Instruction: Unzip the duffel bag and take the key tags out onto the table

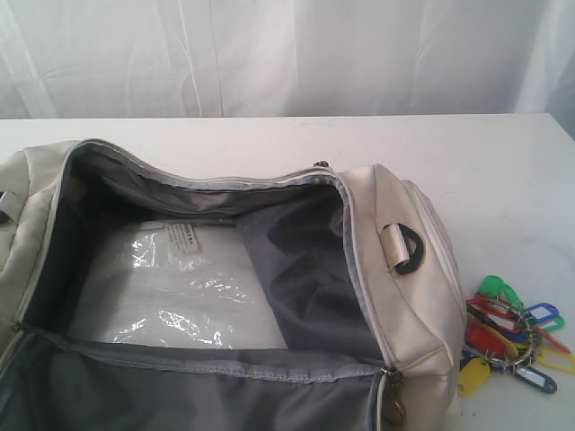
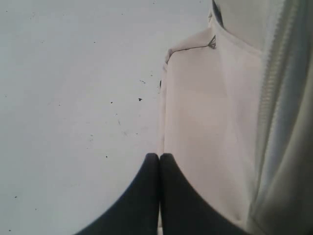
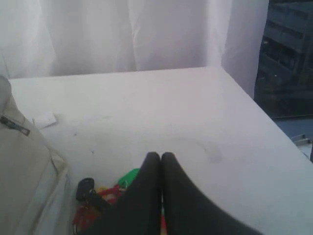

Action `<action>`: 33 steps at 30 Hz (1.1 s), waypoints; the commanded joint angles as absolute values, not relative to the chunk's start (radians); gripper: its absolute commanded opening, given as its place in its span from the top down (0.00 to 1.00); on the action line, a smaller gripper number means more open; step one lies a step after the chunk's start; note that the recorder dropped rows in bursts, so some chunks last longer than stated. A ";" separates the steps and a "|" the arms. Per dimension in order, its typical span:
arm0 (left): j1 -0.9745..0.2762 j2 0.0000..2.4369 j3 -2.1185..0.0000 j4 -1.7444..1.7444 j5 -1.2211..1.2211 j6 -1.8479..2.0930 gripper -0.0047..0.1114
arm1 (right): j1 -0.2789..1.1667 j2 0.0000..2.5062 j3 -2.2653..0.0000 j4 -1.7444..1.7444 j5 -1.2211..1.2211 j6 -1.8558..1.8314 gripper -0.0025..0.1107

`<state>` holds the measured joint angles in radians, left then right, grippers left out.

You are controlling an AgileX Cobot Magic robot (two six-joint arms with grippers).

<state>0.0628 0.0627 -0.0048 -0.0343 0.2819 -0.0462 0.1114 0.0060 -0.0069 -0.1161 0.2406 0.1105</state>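
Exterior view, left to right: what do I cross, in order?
Plastic-wrapped packet lying inside the open duffel bag → black D-ring on the bag's right end → key tags on the table.

soft daylight, curtain [image 1: 269, 54] washed out; duffel bag [image 1: 409, 292] interior shadowed; glare on plastic packet [image 1: 180, 301]; wrist views hazy, soft.
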 commanded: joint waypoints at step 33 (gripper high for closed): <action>0.056 0.059 0.000 -0.037 0.285 -0.048 0.96 | 0.115 0.000 0.000 -0.078 0.352 0.086 0.98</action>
<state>0.0628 0.0627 -0.0048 -0.0343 0.2819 -0.0462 0.1114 0.0060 -0.0051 -0.0791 0.3492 0.0904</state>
